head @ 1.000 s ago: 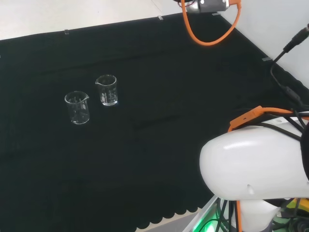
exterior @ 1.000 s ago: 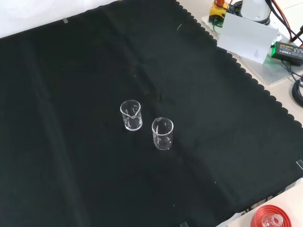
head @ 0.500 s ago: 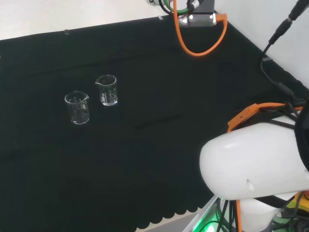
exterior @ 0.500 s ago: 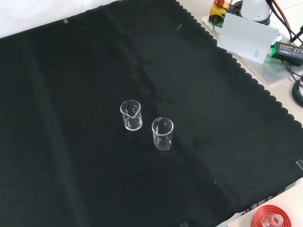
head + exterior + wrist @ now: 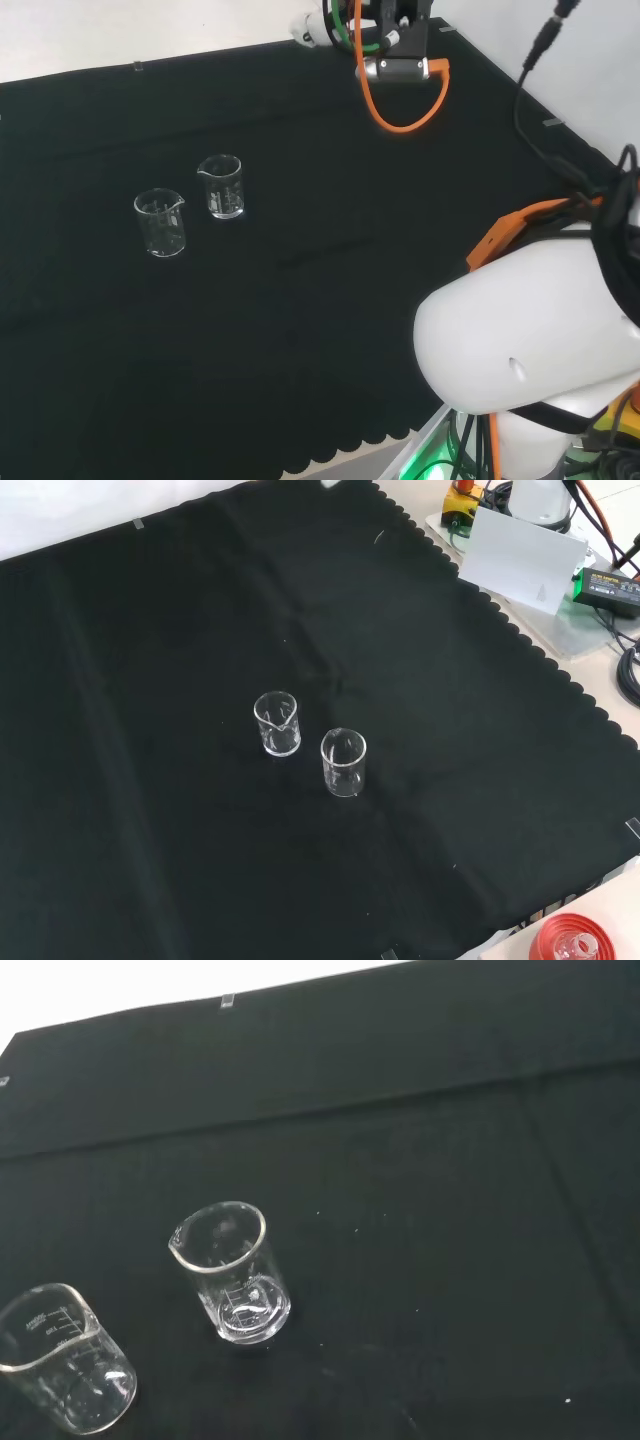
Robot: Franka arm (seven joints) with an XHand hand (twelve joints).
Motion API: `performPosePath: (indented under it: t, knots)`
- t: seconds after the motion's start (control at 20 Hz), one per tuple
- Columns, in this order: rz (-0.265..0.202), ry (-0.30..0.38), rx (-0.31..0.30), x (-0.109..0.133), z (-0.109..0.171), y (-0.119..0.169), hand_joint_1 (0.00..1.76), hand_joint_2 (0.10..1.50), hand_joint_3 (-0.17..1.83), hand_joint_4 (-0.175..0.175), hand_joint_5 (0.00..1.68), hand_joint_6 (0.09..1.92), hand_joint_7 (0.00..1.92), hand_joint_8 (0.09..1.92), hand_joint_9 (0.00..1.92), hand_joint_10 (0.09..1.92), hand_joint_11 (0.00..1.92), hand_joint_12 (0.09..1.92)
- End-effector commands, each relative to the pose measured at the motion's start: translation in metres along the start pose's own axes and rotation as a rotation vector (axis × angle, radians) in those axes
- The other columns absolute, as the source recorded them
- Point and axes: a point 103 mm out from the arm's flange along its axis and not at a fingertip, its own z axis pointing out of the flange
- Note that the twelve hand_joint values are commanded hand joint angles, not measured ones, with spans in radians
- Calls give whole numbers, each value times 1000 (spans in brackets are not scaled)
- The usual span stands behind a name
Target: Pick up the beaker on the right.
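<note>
Clear glass beakers, right beaker [image 5: 221,186] beside left beaker [image 5: 161,222], both upright.

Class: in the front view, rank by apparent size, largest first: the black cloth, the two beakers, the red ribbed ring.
1. black cloth.
2. red ribbed ring, partly cut off.
3. The two beakers, left beaker and right beaker, look alike; unranked.

— Where is the arm?

— In the head view its big white link [image 5: 525,335] bulks at the lower right. The arm reaches high over the far edge of the counter, where the dark wrist end [image 5: 398,40] hangs at the view's top with an orange cable [image 5: 400,105] looped under it.

— And the hand?

— Cut off at the frame's edge; its pose can't be made out.
</note>
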Motion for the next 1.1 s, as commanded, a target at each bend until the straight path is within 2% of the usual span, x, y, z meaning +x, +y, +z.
performPosePath:
  t: [0.05, 0.3, 0.6, 0.75, 1.1]
  knots:
    - [-52, 58, -3, -15, 43, 53, 460, 1258, -103, -29, 234, 87, 118, 528, 159, 681, 0, 929]
    - [-77, 74, 2, -12, 64, 73, 465, 1256, -108, -31, 236, 87, 125, 532, 164, 682, 0, 930]
    - [-131, 148, 4, -6, 91, 90, 517, 1229, -132, -33, 241, 87, 145, 542, 190, 685, 0, 939]
    - [-164, 160, 2, -5, 103, 98, 563, 1197, -159, -33, 244, 87, 164, 552, 210, 685, 0, 948]
    - [-207, 232, 12, 2, 133, 125, 638, 1151, -175, -39, 264, 87, 205, 573, 248, 685, 0, 977]
